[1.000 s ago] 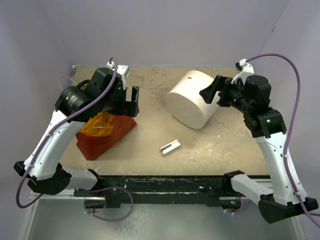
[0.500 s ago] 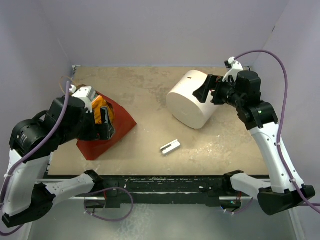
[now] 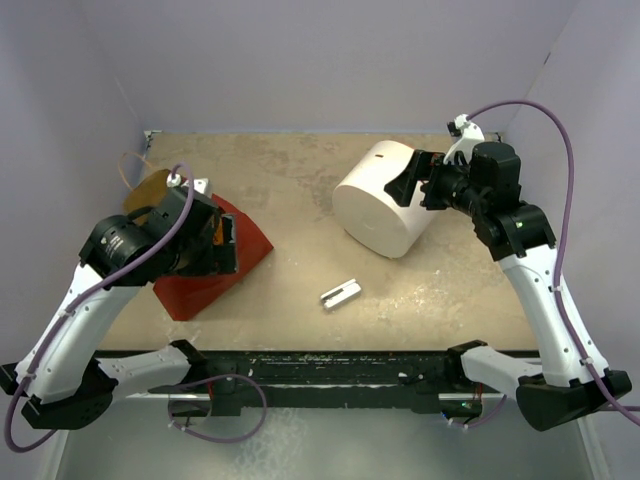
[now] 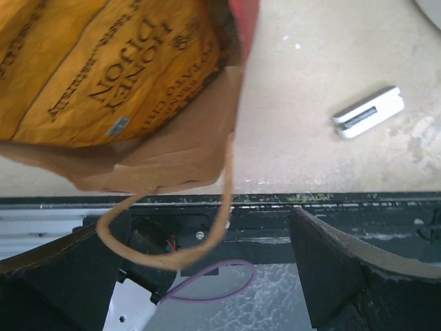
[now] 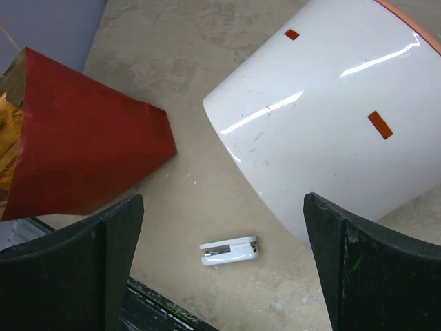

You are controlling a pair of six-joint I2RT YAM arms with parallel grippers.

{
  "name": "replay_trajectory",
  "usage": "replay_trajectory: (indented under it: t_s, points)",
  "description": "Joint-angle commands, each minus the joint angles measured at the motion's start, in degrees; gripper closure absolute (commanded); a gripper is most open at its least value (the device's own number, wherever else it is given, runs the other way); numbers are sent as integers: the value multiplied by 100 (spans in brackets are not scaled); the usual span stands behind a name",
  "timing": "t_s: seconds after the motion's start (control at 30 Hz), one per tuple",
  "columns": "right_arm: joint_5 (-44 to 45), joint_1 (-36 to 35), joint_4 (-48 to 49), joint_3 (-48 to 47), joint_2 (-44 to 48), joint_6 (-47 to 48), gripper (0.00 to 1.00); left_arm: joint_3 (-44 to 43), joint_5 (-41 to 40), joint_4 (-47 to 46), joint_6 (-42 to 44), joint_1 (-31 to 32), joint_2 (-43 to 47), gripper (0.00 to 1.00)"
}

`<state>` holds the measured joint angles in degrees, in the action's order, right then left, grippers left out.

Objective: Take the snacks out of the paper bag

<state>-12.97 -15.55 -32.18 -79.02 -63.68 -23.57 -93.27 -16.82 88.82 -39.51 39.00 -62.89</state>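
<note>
Left gripper (image 4: 207,224) jaws wide — paper bag (image 4: 176,148) with orange packet (image 4: 103,62) just ahead; right gripper (image 5: 222,203) jaws wide — white cylinder (image 5: 324,117) ahead.

The left arm is swinging back from the far side of the large red paper bag (image 3: 197,296) toward the table's near-left corner, leaving the left gripper (image 3: 227,246) over the bag's middle instead of past its narrow end. The bag's brown mouth (image 3: 150,187) and thin twine handle (image 3: 128,165) are emerging behind the arm. The right gripper (image 3: 408,186) is sitting slightly nearer the big white cylinder (image 3: 372,208) than a second ago.
</note>
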Motion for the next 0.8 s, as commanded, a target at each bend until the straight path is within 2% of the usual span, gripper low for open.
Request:
replay_trajectory:
  t_s: [0.0,0.1,0.27,0.4,0.53,0.77]
  points:
    - [58,-31,235,-60,139,46,0,307,-817,-14,-649,-25,144,0]
    - [61,-27,230,-66,128,50,0,326,-1062,-13,-681,-31,32,1]
    - [126,-27,221,-23,182,46,0,346,-1472,-22,-784,-35,263,8]
    - [189,-27,221,72,239,46,0,269,-1568,-305,-554,-36,471,33]
    - [216,-27,221,90,229,44,0,451,-1132,-869,-84,-34,515,47]
    - [251,-27,221,57,211,44,0,322,-533,-1003,155,-35,160,92]
